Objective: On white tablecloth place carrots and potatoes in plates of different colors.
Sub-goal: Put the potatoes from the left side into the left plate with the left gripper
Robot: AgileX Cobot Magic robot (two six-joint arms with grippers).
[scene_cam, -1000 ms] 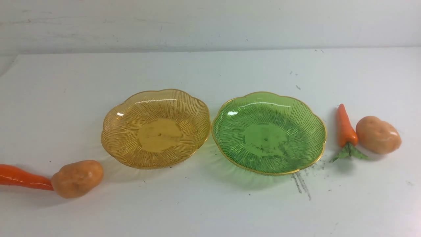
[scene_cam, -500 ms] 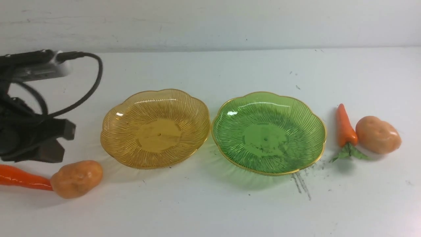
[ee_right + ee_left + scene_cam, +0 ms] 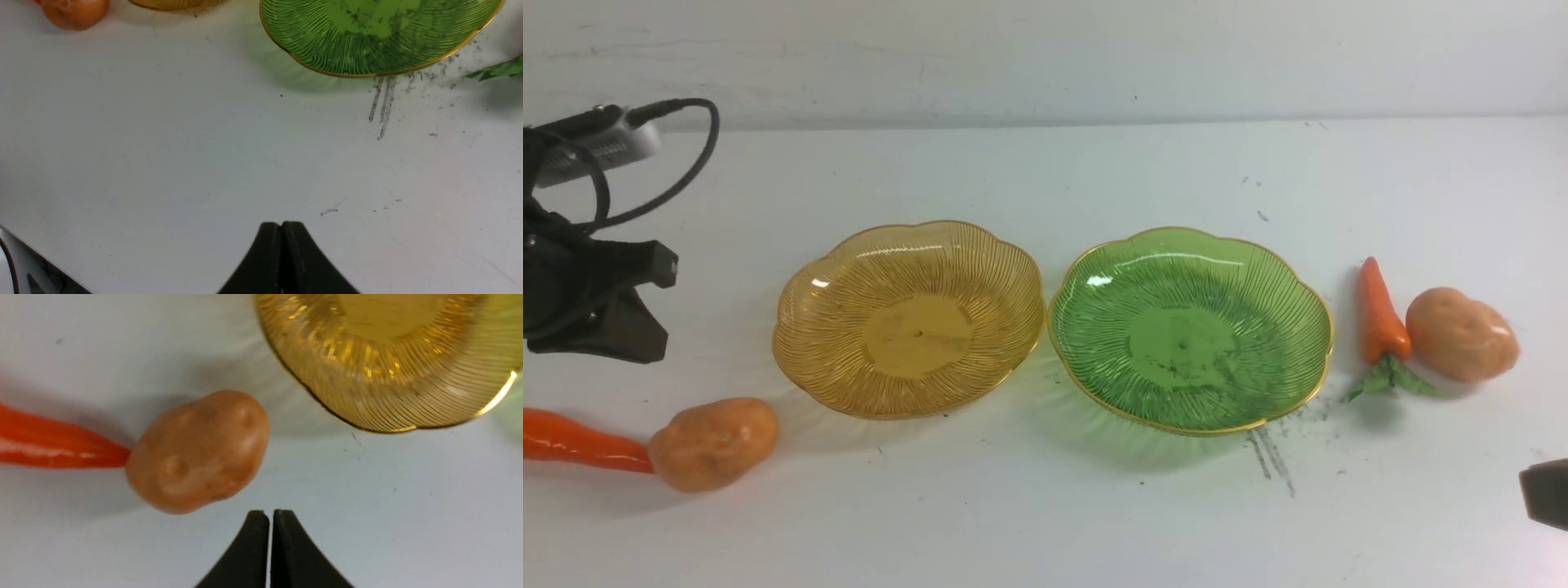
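Note:
On the white tablecloth [image 3: 1045, 514] an amber-yellow plate [image 3: 825, 335] and a green plate [image 3: 1274, 318] stand side by side, both bare inside. At the left a carrot [image 3: 572, 441] touches a potato [image 3: 713, 443] with its tip. Another carrot [image 3: 1380, 314] and potato [image 3: 1462, 333] lie right of the green plate. My left gripper [image 3: 637, 343] hangs shut and holding nothing above the cloth, behind the left pair. The left wrist view has the gripper [image 3: 269, 515] just short of that potato [image 3: 198, 451]. Only the right gripper's tip [image 3: 1547, 492] shows; its fingers [image 3: 265, 245] are shut and hold nothing.
A black cable [image 3: 686, 155] loops from the left wrist camera. Grey scuff streaks [image 3: 1270, 461] mark the cloth in front of the green plate. A white wall [image 3: 1045, 57] rises behind the table. The table's near edge [image 3: 24, 249] shows in the right wrist view.
The left arm came into view from the left and came down lower. The right gripper's tip has appeared at the lower right edge. Plates and vegetables have not moved.

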